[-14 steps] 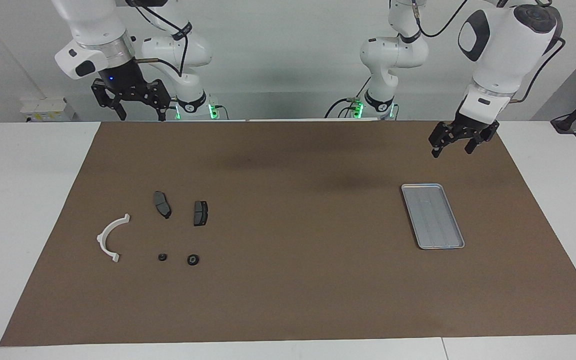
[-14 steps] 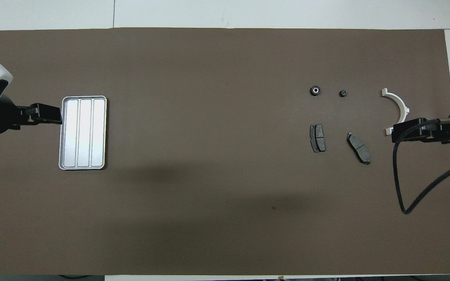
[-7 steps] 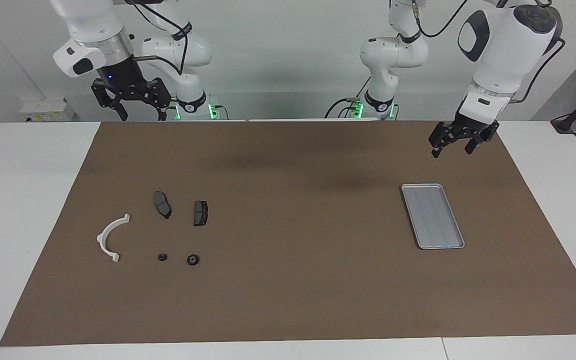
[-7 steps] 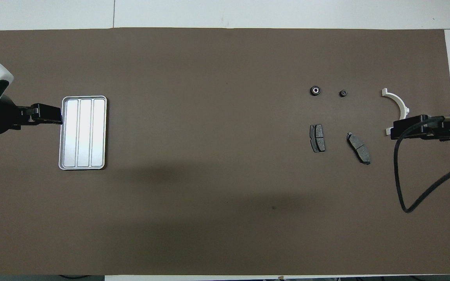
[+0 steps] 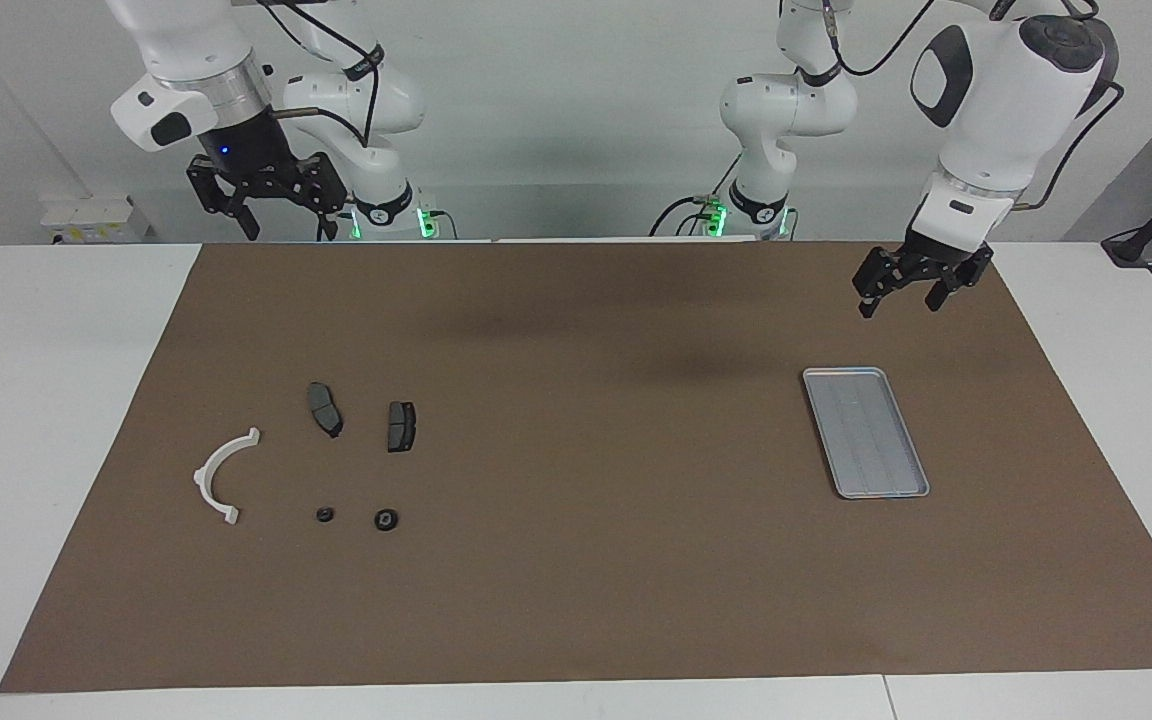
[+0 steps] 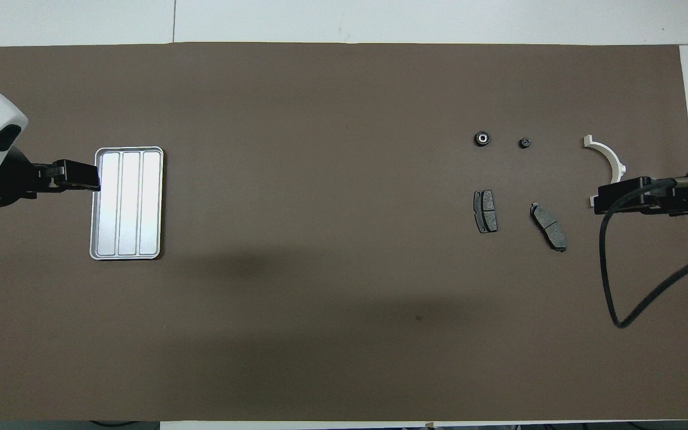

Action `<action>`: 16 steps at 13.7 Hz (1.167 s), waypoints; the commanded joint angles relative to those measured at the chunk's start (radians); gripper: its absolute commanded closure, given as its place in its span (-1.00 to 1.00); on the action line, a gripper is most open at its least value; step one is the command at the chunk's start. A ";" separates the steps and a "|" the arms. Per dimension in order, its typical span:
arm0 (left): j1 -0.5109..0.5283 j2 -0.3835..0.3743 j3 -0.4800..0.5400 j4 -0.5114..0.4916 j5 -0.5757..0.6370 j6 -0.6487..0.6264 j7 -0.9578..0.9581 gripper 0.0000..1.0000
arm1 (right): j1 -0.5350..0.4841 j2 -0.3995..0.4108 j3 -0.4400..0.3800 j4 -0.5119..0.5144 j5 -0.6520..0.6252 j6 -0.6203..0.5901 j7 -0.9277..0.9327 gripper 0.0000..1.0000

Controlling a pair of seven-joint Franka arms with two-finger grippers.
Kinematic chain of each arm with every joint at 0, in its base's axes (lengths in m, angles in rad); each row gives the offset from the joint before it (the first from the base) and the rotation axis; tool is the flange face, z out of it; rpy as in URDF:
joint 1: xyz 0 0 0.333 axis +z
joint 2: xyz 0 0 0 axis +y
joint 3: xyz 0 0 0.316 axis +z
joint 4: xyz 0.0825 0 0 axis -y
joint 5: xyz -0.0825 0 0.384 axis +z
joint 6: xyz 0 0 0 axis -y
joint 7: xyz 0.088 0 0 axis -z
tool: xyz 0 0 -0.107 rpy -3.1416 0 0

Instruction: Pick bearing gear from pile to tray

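silver-grey ridged metal tray (image 5: 866, 432) lies on the brown paper mat (image 5: 586, 560) toward the left arm's end of the table. loose pile toward the right arm's end: a white plastic arc (image 5: 221, 476), two dark grey brake-pad plates (image 5: 324, 408) (image 5: 401, 426), and, farther from the robots, two tiny black rings (image 5: 325, 515) (image 5: 386, 519), well apart from the tray. left gripper (image 5: 898, 296) hangs with its fingers apart over the mat near the tray. right gripper (image 5: 281, 230) hangs raised over the mat near the white arc, fingers spread, holding nothing.
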 commanded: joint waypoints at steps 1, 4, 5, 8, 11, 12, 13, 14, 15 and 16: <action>0.000 -0.042 0.000 -0.048 -0.010 0.019 0.015 -1.00 | -0.004 -0.025 0.000 -0.041 0.041 0.015 -0.010 -1.00; 0.000 -0.042 -0.001 -0.046 -0.008 0.019 0.015 -1.00 | 0.026 -0.013 -0.001 -0.169 0.040 0.188 0.014 -1.00; -0.002 -0.042 -0.006 -0.042 -0.008 0.019 0.012 -1.00 | 0.026 0.010 0.000 -0.202 0.040 0.240 0.034 -1.00; 0.003 -0.044 -0.006 -0.042 -0.008 0.013 0.011 -1.00 | 0.073 0.134 -0.001 -0.213 0.021 0.351 0.172 -1.00; 0.012 -0.042 -0.005 -0.040 -0.010 0.013 0.009 -1.00 | 0.096 0.285 -0.001 -0.207 -0.064 0.498 0.267 -1.00; 0.012 -0.042 -0.005 -0.040 -0.008 0.013 0.009 -1.00 | 0.102 0.335 -0.001 -0.201 -0.077 0.547 0.314 -1.00; 0.009 -0.042 -0.006 -0.040 -0.008 0.013 0.011 -1.00 | 0.104 0.377 -0.001 -0.191 -0.081 0.592 0.350 -1.00; 0.008 -0.042 -0.006 -0.040 -0.008 0.013 0.011 -1.00 | 0.102 0.418 -0.001 -0.169 -0.083 0.623 0.368 -1.00; 0.006 -0.042 -0.006 -0.040 -0.008 0.013 0.011 -1.00 | 0.102 0.460 -0.003 -0.141 -0.084 0.647 0.385 -1.00; 0.006 -0.042 -0.006 -0.040 -0.008 0.013 0.011 -1.00 | 0.102 0.503 -0.001 -0.104 -0.100 0.654 0.395 -1.00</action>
